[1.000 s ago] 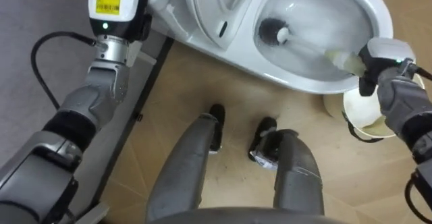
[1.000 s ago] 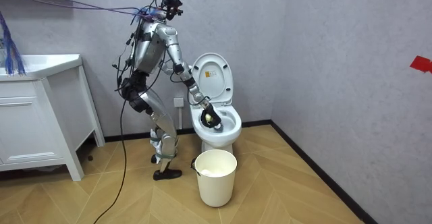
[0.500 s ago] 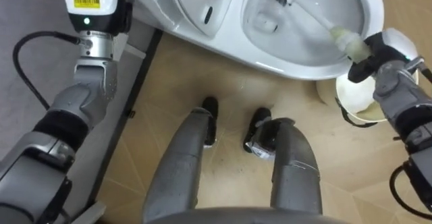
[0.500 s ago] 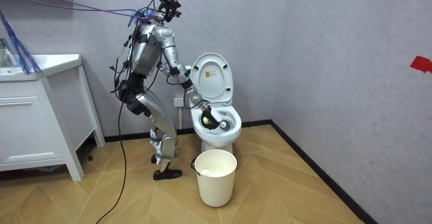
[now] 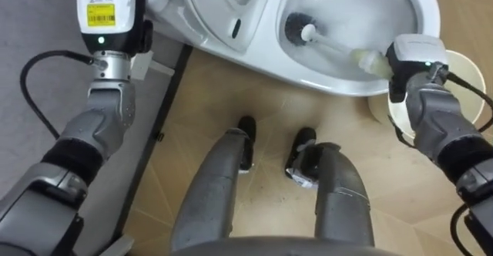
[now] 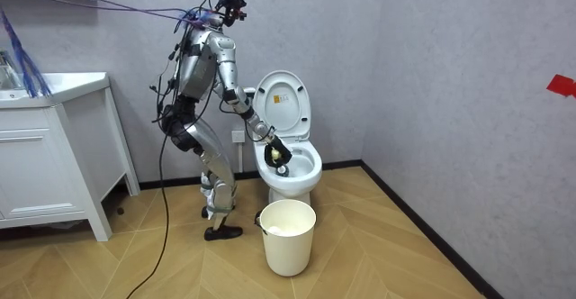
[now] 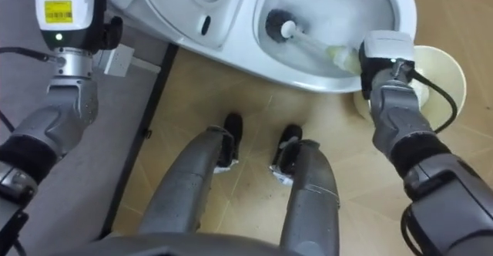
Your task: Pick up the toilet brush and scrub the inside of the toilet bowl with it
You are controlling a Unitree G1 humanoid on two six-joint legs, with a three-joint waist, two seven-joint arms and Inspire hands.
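robot: stands at the toilet's side on the wood floor point(image 5: 192, 109), knees bent, torso leaning over the bowl; in the room view it is on the room view's left of the toilet
toilet point(image 5: 333, 85): white, lid and seat point(image 6: 281, 106) up against the wall, bowl open
toilet brush point(image 5: 296, 27): dark bristle head down inside the bowl, at the bowl's left side in the eye views, touching the inner wall; pale handle point(image 5: 336, 49) slants from the head up to the bowl's right rim
right hand point(image 5: 410, 69): at the bowl's right rim, fingers curled round the yellowish grip end of the brush handle, back of hand facing the camera
left arm: reaches up along the toilet's left side and runs off the top edge of the eye views
bucket point(image 6: 288, 236): white, upright on the floor just in front of the toilet, beside the robot's right foot; apart from the brush
cabinet point(image 6: 54, 159): white, at the room view's left, well apart from the toilet
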